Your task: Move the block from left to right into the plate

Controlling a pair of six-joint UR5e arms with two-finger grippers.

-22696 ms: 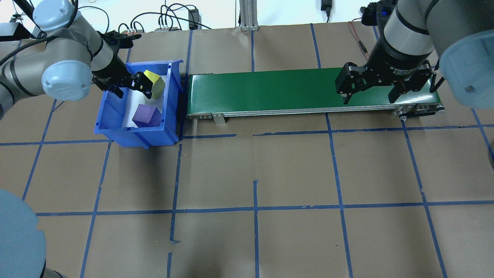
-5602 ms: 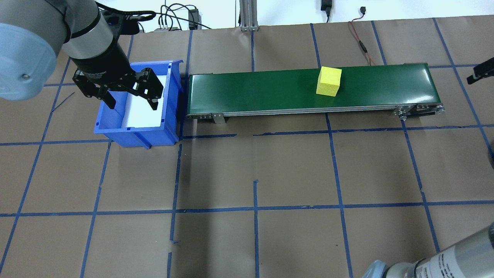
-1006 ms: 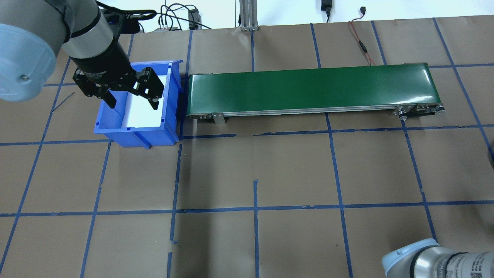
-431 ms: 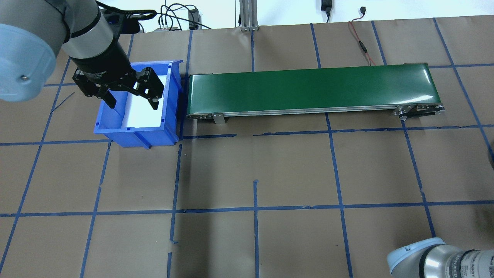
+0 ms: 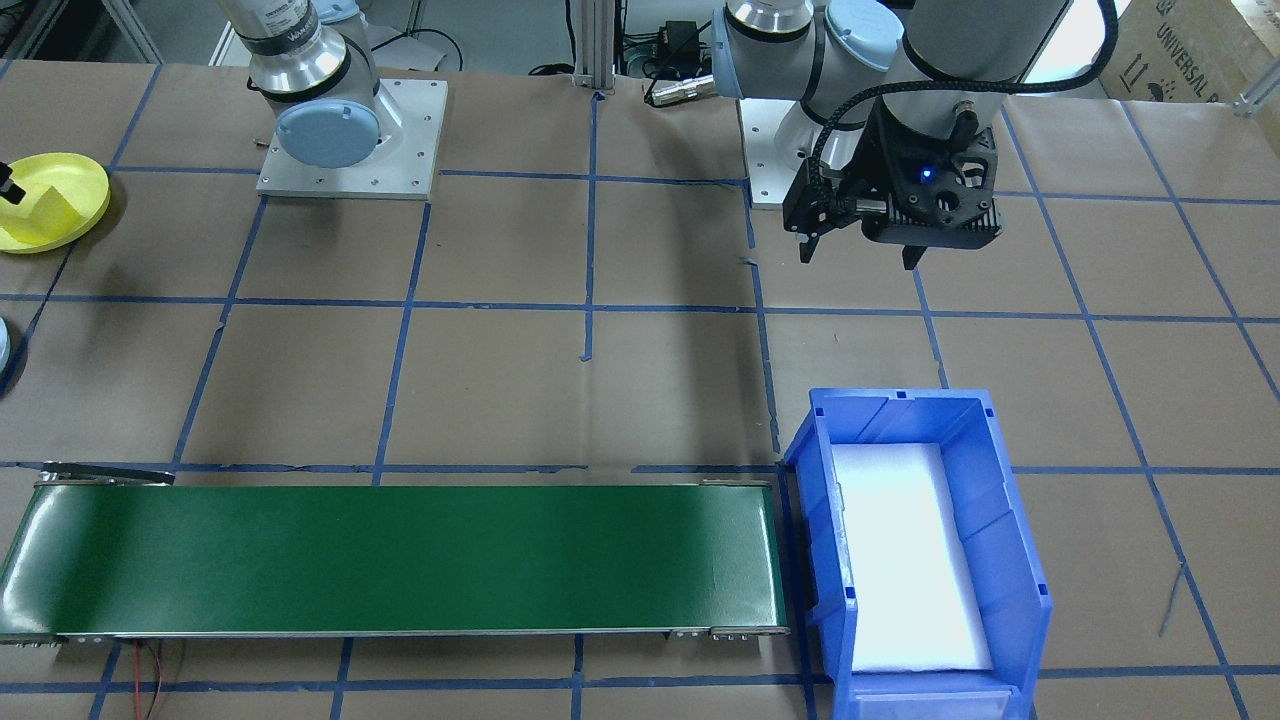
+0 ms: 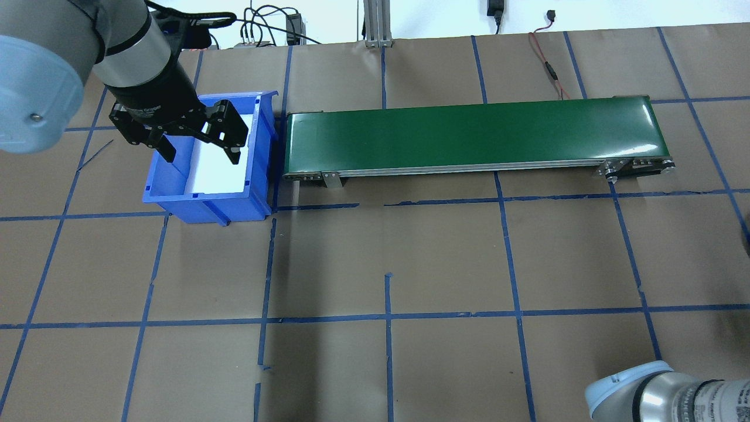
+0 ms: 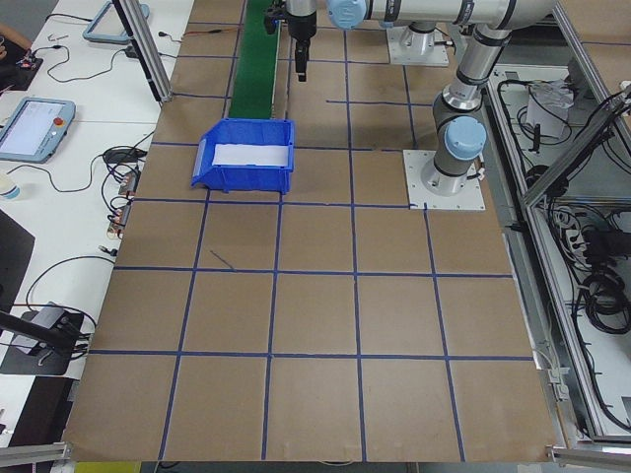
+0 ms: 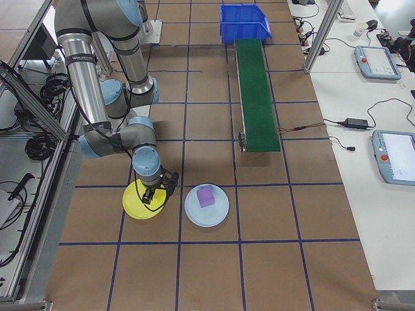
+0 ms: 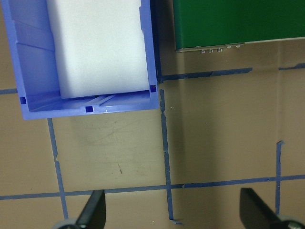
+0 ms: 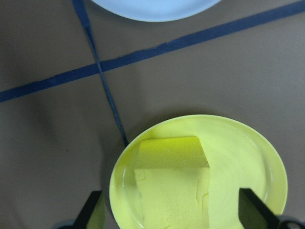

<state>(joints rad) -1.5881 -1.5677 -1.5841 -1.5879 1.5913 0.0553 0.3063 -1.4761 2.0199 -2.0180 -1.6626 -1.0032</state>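
Block (image 10: 171, 183) is sitting in the yellow plate (image 10: 248, 162) right now, a yellow cube lying flat on the plate's floor, a bit toward the side nearest the blue tape cross. The right gripper (image 10: 174, 210) hangs straight over it with its jaws spread wide, one fingertip (image 10: 93, 207) showing at each bottom corner of the wrist view and neither touching the cube. So it's open with nothing in it.

From the right-end camera the yellow plate (image 8: 133, 206) sits on the brown paper right next to a pale blue plate (image 8: 217, 210), and that one has a purple cube (image 8: 205, 195) in it. The two plates are just beside each other but not touching, as far as I can tell.

Over on the other side, the left gripper (image 6: 196, 149) is up above the paper beside the blue bin (image 6: 176, 199), jaws open and holding nothing. The bin only shows its white liner (image 5: 905, 560) inside. The green conveyor belt (image 6: 469, 135) runs from right beside the bin toward the robot's right side, and its surface is bare green. In the front camera the yellow plate (image 5: 85, 180) is at the far left edge, well apart from the belt.
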